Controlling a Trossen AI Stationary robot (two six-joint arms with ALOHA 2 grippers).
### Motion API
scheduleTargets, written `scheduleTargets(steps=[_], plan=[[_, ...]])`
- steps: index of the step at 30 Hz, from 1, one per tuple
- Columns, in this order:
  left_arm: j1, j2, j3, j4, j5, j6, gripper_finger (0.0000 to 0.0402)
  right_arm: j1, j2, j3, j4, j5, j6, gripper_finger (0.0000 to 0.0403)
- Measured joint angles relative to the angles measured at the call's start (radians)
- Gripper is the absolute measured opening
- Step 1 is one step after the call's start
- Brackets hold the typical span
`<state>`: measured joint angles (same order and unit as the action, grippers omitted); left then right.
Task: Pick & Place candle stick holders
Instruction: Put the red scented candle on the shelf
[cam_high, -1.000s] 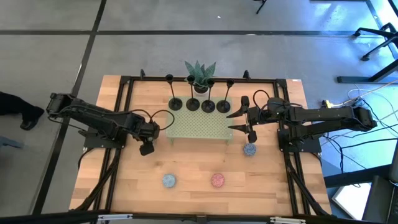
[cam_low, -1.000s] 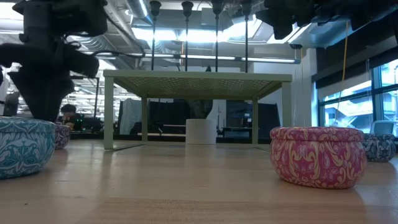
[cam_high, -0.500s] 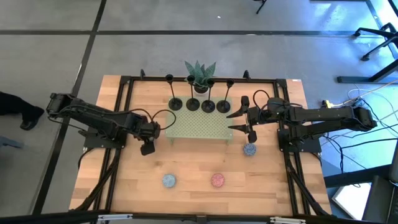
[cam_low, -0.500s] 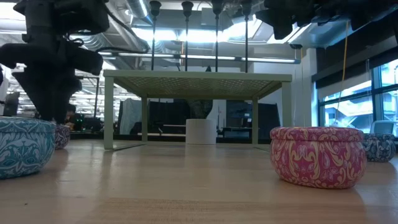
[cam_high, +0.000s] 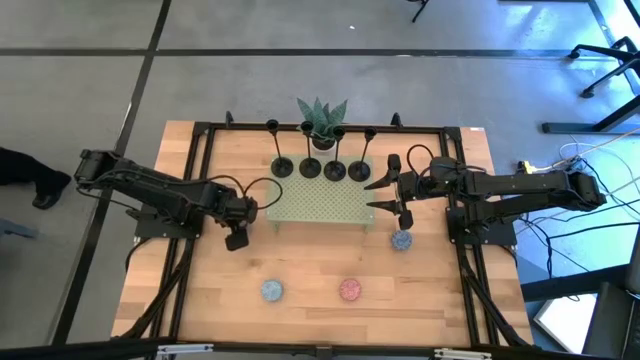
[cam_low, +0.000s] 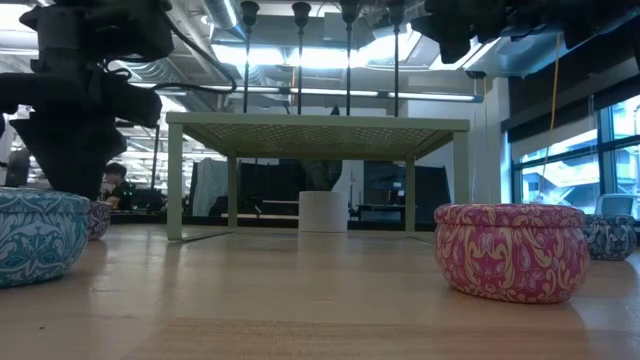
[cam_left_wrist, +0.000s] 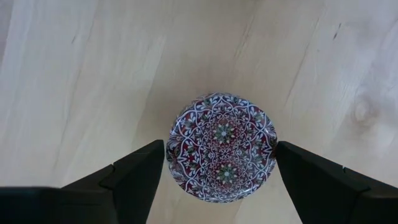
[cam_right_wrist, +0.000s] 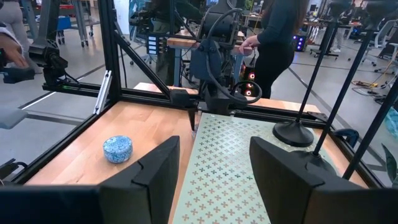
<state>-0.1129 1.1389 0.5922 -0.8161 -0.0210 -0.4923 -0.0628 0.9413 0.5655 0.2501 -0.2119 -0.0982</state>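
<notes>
Four black candle stick holders (cam_high: 320, 168) stand in a row by their round bases on the far part of a pale green perforated stand (cam_high: 320, 205). Their thin stems (cam_low: 300, 60) rise above the stand in the low view. My right gripper (cam_high: 378, 194) hovers open and level over the stand's right edge, pointing left, and the nearest holder's base (cam_right_wrist: 297, 132) lies ahead of it. My left gripper (cam_high: 237, 240) points down, left of the stand, and is open around a round red-and-white patterned tin (cam_left_wrist: 221, 155) lying on the wood. My left gripper comes from above, with one finger (cam_left_wrist: 146, 165) at each side of the tin's round wall (cam_left_wrist: 171, 155). The tin rests flat on the table. The fingertips stand right at its rim, and I cannot tell whether they touch it.
A potted plant (cam_high: 322, 120) stands behind the holders. A blue tin (cam_high: 271, 290) and a pink tin (cam_high: 349, 290) lie near the front edge, and a blue-grey tin (cam_high: 402, 240) lies below my right gripper. A black frame (cam_high: 200, 200) rims the table. People stand beyond it.
</notes>
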Motion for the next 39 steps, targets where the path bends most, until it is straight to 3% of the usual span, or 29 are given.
scheduleTargets(steps=[11,18,39], plan=[[0.000,0.000,0.000,0.001,0.068,0.000,0.0329,0.000,0.000,0.000,0.000,0.000,0.000,0.0199],[0.000,0.000,0.000,0.008,0.023,-0.002,0.0329,0.000,0.000,0.000,0.000,0.000,0.000,0.0199],[-0.004,0.055,0.002,0.048,0.048,-0.066,0.0329,0.000,0.000,0.000,-0.008,0.000,0.001,0.0199]])
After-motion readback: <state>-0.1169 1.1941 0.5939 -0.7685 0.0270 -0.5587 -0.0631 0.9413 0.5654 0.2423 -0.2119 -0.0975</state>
